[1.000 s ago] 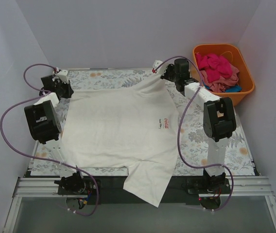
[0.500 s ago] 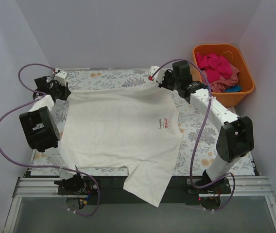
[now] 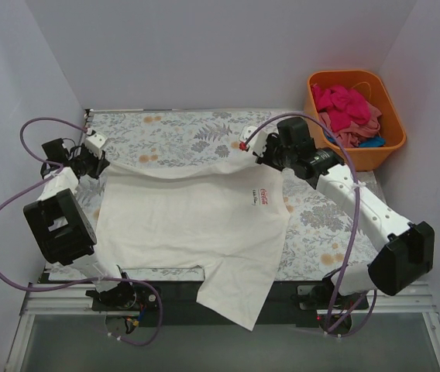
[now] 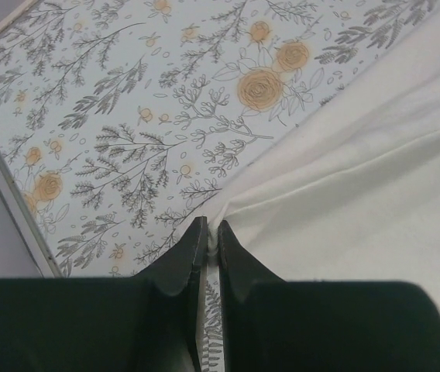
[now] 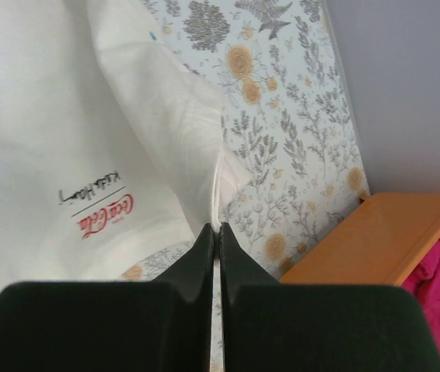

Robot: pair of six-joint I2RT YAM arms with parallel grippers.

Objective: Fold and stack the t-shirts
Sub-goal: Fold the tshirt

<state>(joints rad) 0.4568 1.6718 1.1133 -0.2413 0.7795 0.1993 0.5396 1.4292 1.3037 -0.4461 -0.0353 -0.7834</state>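
Floral table [image 3: 175, 132] under rumpled white t-shirt [image 3: 189, 221], red logo [image 3: 260, 195]

White t-shirt [image 3: 189, 217] lies spread on the table [image 3: 166, 128], small red chest logo [image 3: 263, 195] facing up; its far corners are raised, the edge sagging between. Magenta t-shirt [image 3: 342, 102], pink t-shirt [image 3: 355, 132] and blue t-shirt [image 3: 372, 142] lie crumpled in the tub [image 3: 394, 116].
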